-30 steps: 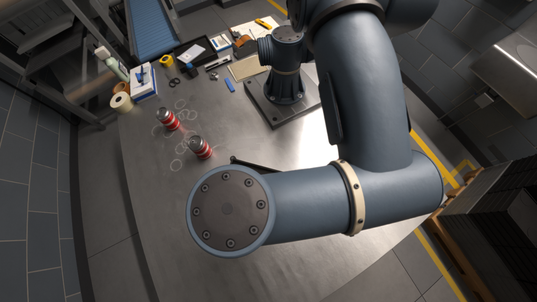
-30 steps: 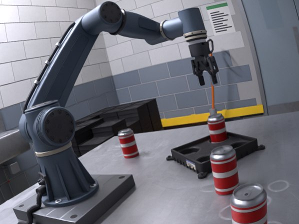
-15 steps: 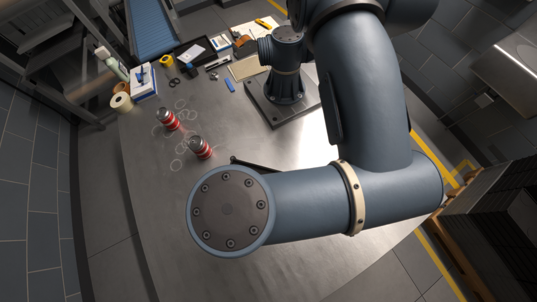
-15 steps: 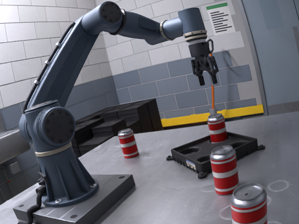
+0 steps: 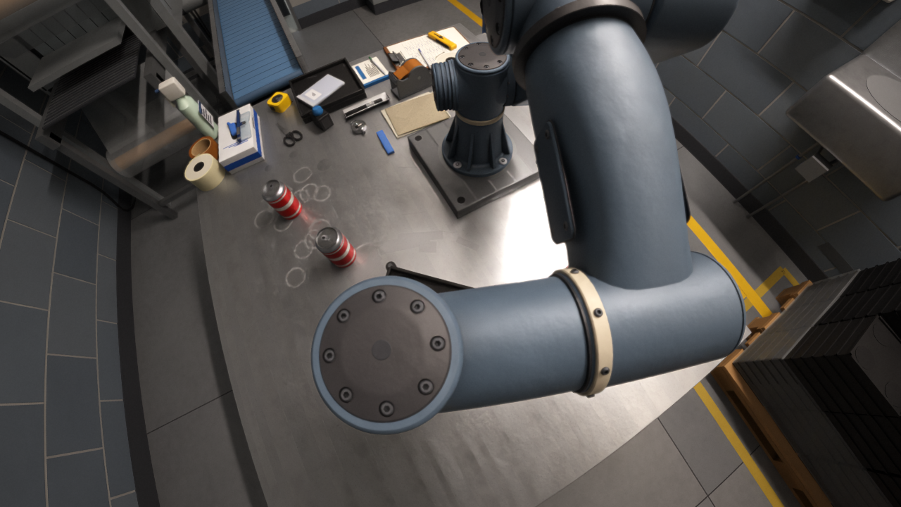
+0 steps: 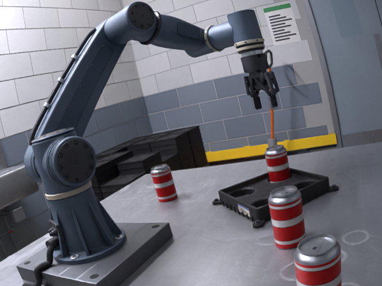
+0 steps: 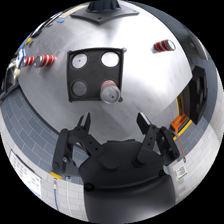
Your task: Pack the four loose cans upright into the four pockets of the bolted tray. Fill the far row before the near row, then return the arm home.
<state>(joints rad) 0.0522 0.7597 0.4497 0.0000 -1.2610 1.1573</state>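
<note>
The black bolted tray [image 6: 274, 193] is almost wholly hidden behind my arm in the side camera, where only a corner [image 5: 416, 274] shows. One red-and-white can [image 6: 277, 162] stands upright in a far pocket [image 7: 109, 90]; the other three pockets are empty. My gripper [image 6: 264, 103] hangs open and empty high above that can. Two loose cans [image 5: 281, 199] [image 5: 335, 246] stand upright on the table to one side of the tray, and a third [image 6: 163, 182] stands alone on the other side.
Behind the tray run a grey-tiled wall and a yellow strip [image 6: 271, 150]. My base [image 5: 477, 135] is bolted to the table, with clutter beyond it: a box [image 5: 242, 137], tape rolls [image 5: 203, 171], a dark bin [image 5: 327, 91]. Stacked black crates [image 5: 838, 353] sit off the table's edge.
</note>
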